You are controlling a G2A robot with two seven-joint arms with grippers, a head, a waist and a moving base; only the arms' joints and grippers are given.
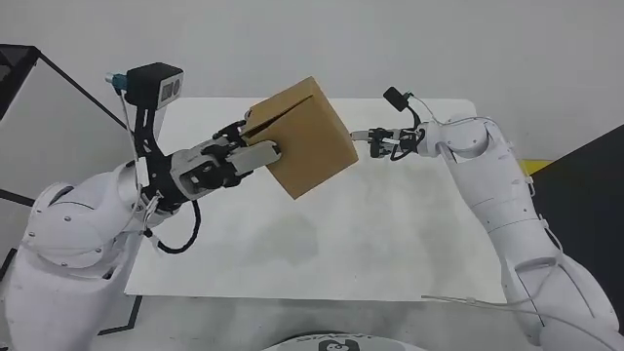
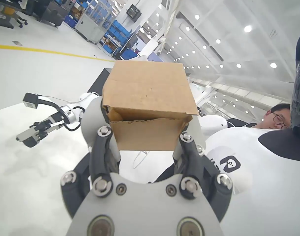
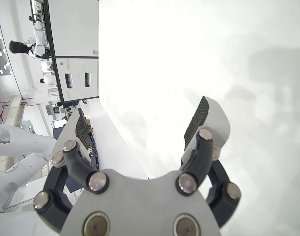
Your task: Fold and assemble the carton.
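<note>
risk: the cardboard carton (image 1: 302, 136) hangs tilted above the white table (image 1: 409, 253), held only by the left gripper (image 1: 261, 150) pinching across its sides. the near flap looks gapped, so a shove from the other side could twist it loose or crush it. the right gripper (image 1: 367, 138) sits just beside the carton's far edge, fingers spread and empty, forearm reaching in low.

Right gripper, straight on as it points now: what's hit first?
Likely the white table top, straight ahead of the open right gripper. The brown cardboard carton looks off that line; depth unclear.
</note>
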